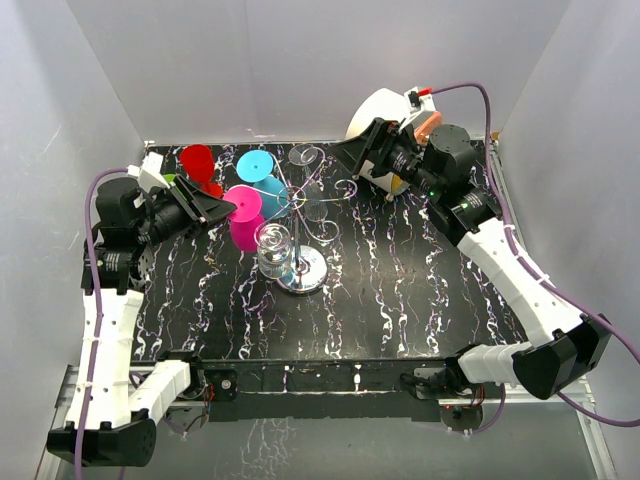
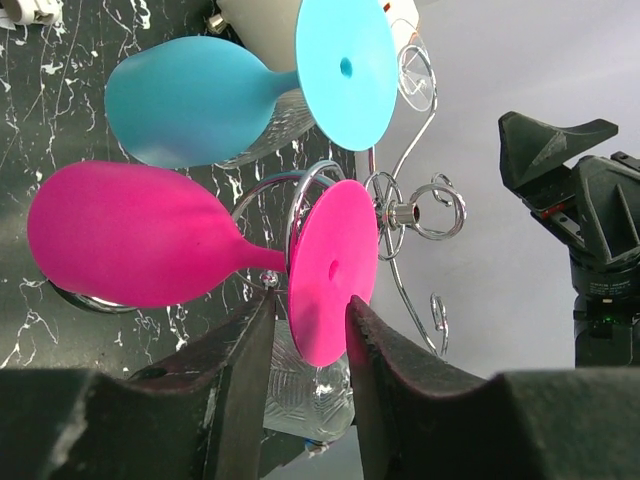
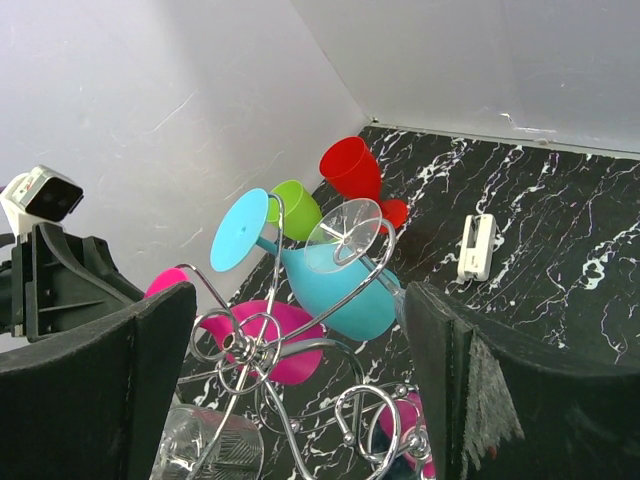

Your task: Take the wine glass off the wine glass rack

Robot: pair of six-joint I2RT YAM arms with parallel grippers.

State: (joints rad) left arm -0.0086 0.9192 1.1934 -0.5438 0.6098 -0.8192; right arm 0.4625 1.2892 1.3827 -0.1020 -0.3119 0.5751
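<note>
The silver wire wine glass rack [image 1: 312, 205] stands mid-table on its shiny round base [image 1: 303, 271]. A pink glass [image 1: 243, 216], a blue glass [image 1: 259, 171] and clear glasses [image 1: 275, 250] hang on it. My left gripper [image 1: 228, 208] is closing. In the left wrist view its fingertips [image 2: 262, 318] straddle the lower edge of the pink glass's foot [image 2: 335, 255], and a gap shows only on the left side. The left gripper [image 2: 310, 302] holds nothing. My right gripper [image 1: 342, 151] is open and empty, above the rack's far right side. The rack's scrolls [image 3: 240, 345] lie beyond its fingertips [image 3: 440, 360].
A red glass [image 1: 198, 163] and a green glass [image 3: 295, 208] are at the back left. A white drum with an orange face [image 1: 383, 112] is behind the right gripper. A small white device [image 3: 476, 246] lies on the black marbled table [image 1: 400, 290]. White walls close in on three sides.
</note>
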